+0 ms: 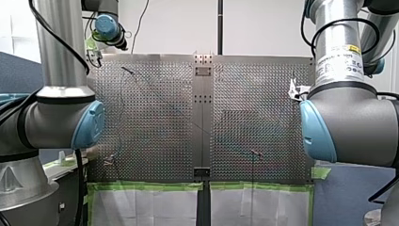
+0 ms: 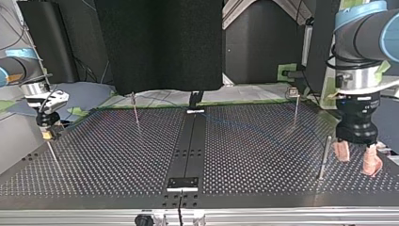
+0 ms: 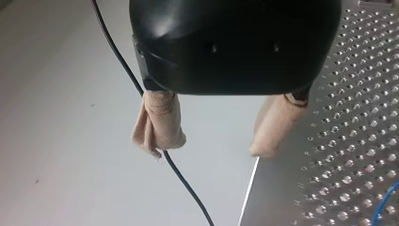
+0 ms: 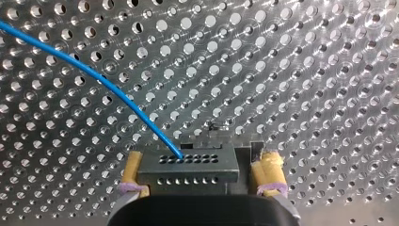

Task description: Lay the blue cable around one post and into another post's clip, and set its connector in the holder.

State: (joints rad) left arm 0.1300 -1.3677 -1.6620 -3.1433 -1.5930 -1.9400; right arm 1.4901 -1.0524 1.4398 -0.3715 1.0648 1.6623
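Running past left pincer [image 3: 211, 148]: black wire [image 3: 186, 186]; thin post [image 2: 323, 157] beside pincer.

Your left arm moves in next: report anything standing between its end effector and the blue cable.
A thin post stands on the table close beside my left end effector, on the blue cable's side. A second thin post stands further back, roughly between them.

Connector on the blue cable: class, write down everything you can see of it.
The connector is a dark, boxy block, plastic by its look, with two rows of small round holes on its face. The blue cable enters one upper hole. It sits level between the yellow pads of my right end effector, held above the perforated table.
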